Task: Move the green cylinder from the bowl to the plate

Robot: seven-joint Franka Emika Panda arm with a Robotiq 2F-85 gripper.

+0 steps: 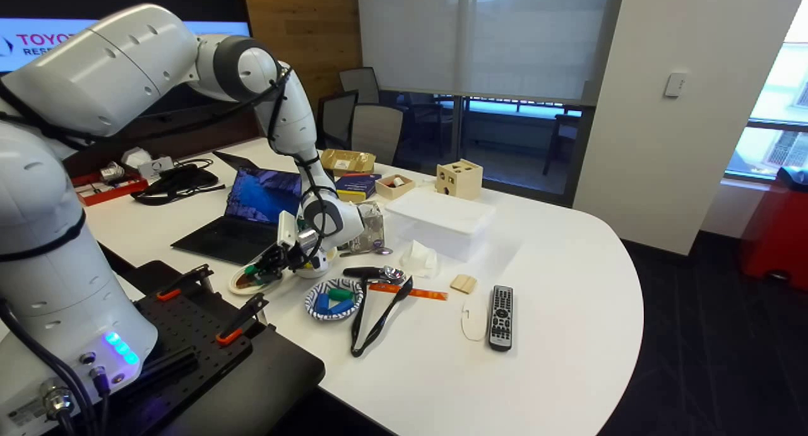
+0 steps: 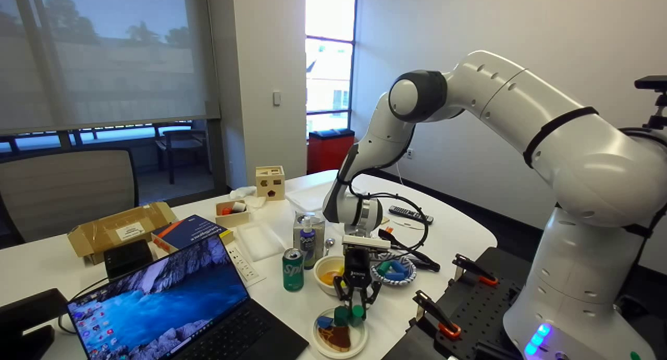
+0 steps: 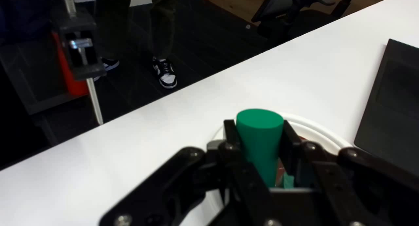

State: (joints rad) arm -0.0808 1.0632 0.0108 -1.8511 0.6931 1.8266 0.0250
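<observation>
In the wrist view my hand (image 3: 259,128) is pinched on the green cylinder (image 3: 259,150), its flat end uppermost and its long axis running down between the jaws; I read it as nearer standing than lying, though how far it leans I can't tell. What the next move turns on is where it hangs against the plate (image 2: 359,337): in an exterior view it shows over the edge farther from that camera, so the plate's middle lies toward the camera from my hand. A green piece (image 2: 341,316) appears just beside it there, with a brown piece (image 2: 336,338) and a blue piece (image 2: 324,322) near. Whether the cylinder touches the plate, no view tells me. I'd judge the job nearly done: ease it inward and down, then let go without shoving its green neighbour.
</observation>
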